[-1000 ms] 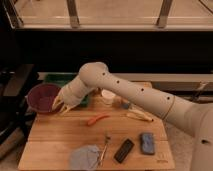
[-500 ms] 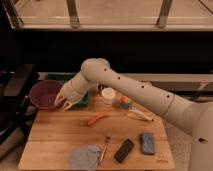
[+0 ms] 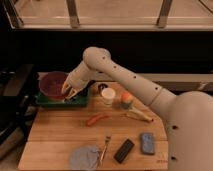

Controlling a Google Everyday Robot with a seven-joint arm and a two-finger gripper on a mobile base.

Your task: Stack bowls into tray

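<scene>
I am seeing the gripper [image 3: 69, 92] hanging well above the green tray [image 3: 55, 103] at the wooden table's [image 3: 60, 135] back left corner, holding the maroon bowl [image 3: 52, 84] above that tray.

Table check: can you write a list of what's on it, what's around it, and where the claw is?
Surface: wooden table, with things spread all over it.
Job's things: bowl, dark purple, hangs from the claw above the green tray at the back left; only one bowl can be made out.
Clutter: cup, orange-topped item, banana, red thing, fork, black bar, sponge, cloth.
Grippers: claw is at the bowl's right rim, over the tray.
Cables: nothing seen.
Surroundings: dark wall, window above.
</scene>
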